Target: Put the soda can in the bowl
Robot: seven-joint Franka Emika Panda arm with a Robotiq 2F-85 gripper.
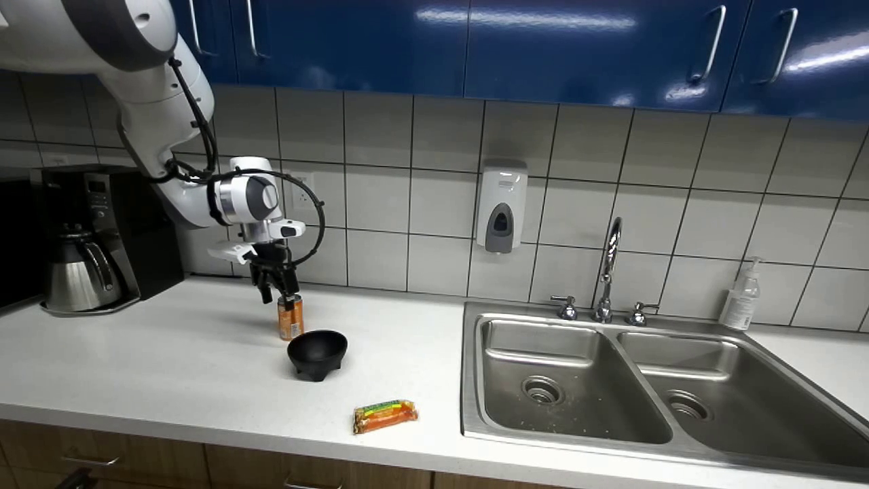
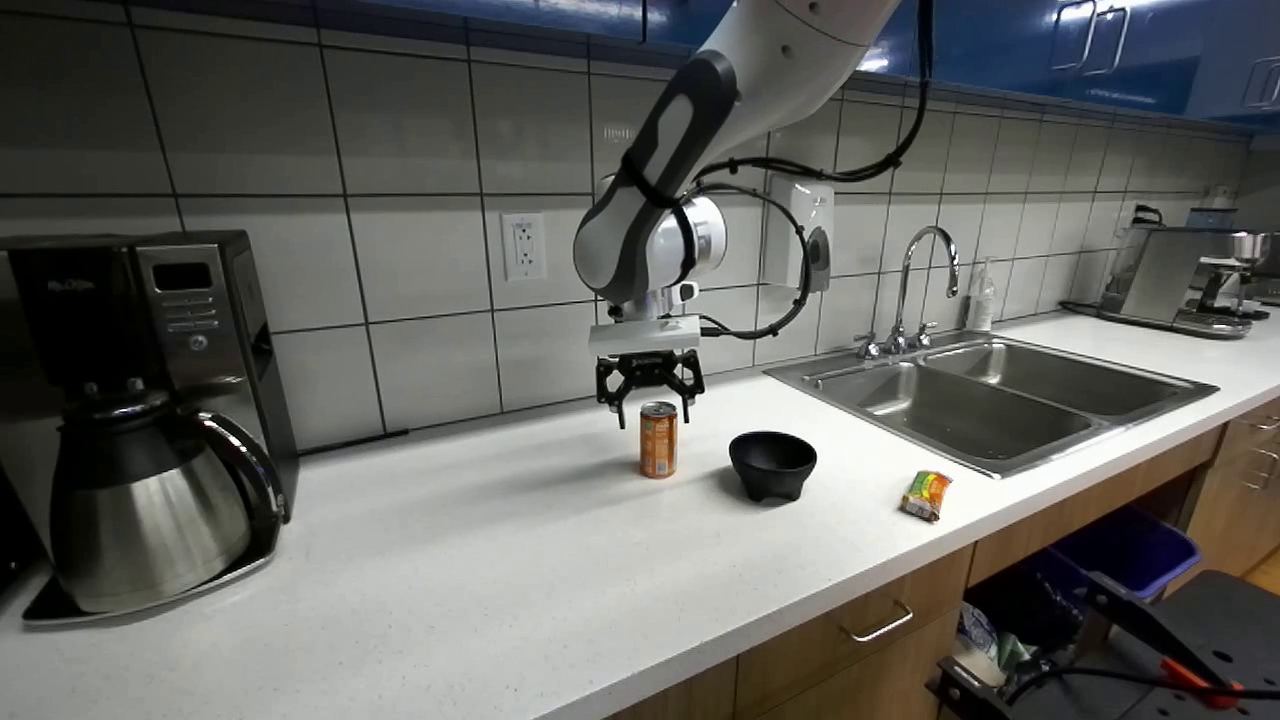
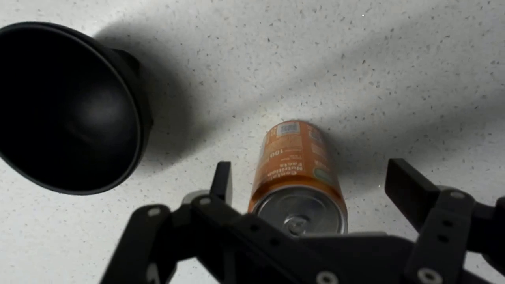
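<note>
The orange soda can (image 1: 290, 324) stands upright on the white counter in both exterior views (image 2: 658, 445). The wrist view shows its side and silver top (image 3: 294, 157), partly hidden by gripper parts. The small black bowl (image 1: 317, 360) stands close beside the can, on the sink side (image 2: 772, 468), and at the left of the wrist view (image 3: 71, 106). My gripper (image 2: 654, 418) is open and points down over the can. In the wrist view its fingertips (image 3: 309, 175) lie on either side of the can with gaps, touching nothing. The bowl looks empty.
An orange-and-green snack packet (image 1: 385, 416) lies near the counter's front edge. A steel double sink (image 1: 473, 380) with a faucet (image 1: 606, 272) is beyond the bowl. A coffee maker with a steel carafe (image 2: 160, 510) stands at the opposite end. A tiled wall (image 2: 420, 350) runs behind.
</note>
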